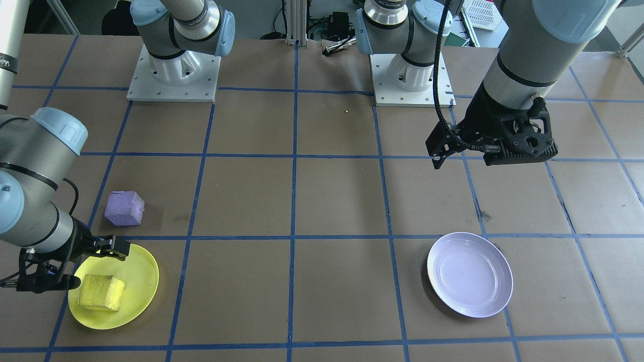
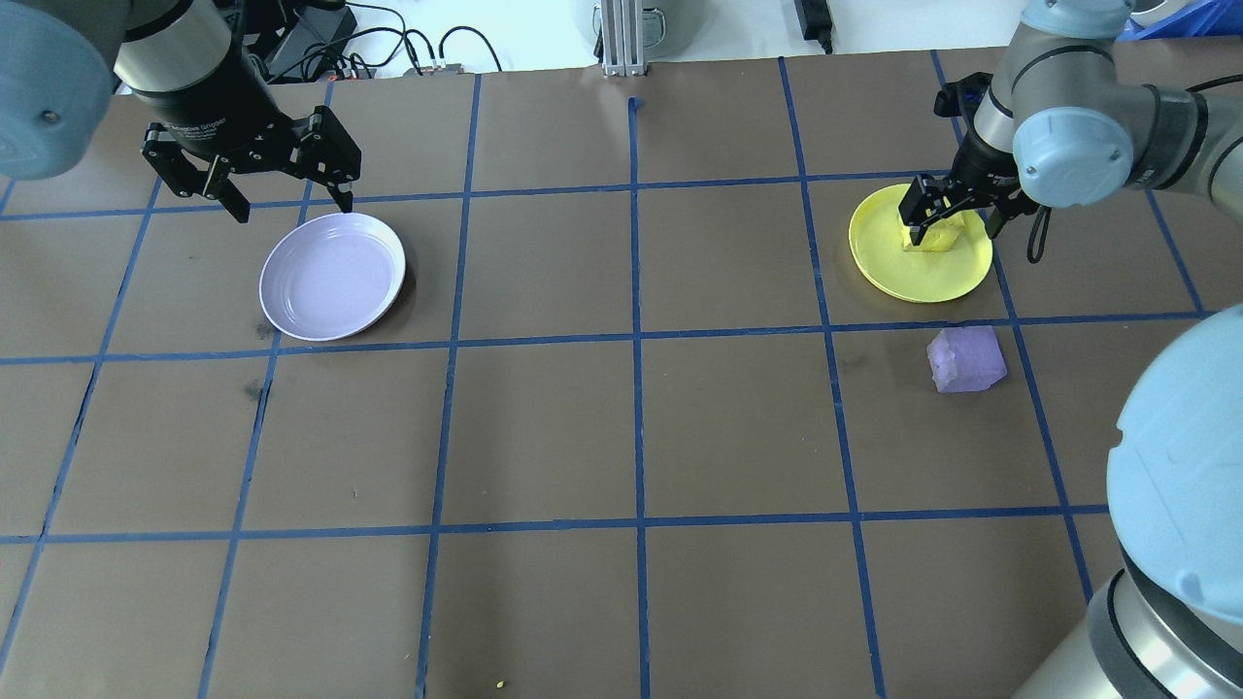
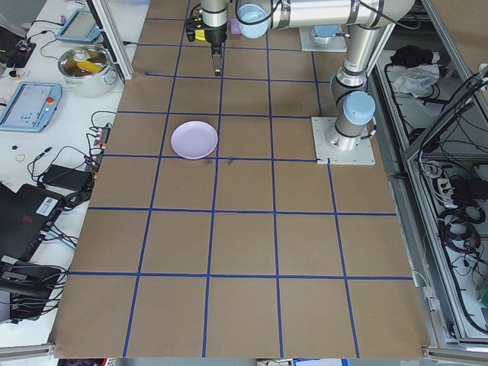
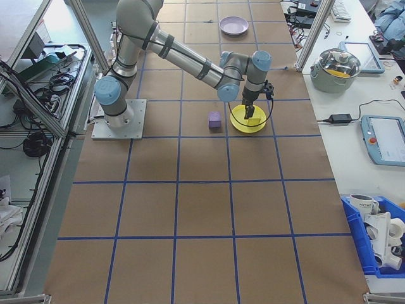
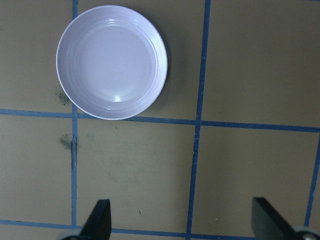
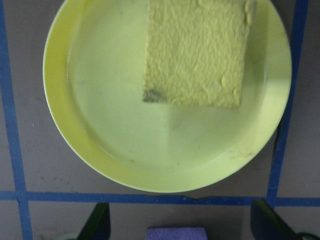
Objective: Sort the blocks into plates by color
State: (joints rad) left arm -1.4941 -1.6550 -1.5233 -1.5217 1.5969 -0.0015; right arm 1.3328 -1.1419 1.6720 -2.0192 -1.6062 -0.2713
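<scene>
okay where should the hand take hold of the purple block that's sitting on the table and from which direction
Grip the purple block across two opposite flat side faces, coming straight down from above. It sits free on the brown table, beside but apart from the yellow plate, so nothing seems to block either side. Turn the wrist to match its slightly skewed faces.

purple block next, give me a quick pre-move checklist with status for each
1. yellow block lies in yellow plate: ok
2. right gripper open and free of it: ok
3. purple block on the table, nothing on top: ok
4. lavender plate holds nothing: ok
5. left gripper open, holds nothing: ok
6. right gripper raised enough to swing off the plate: ok
</scene>
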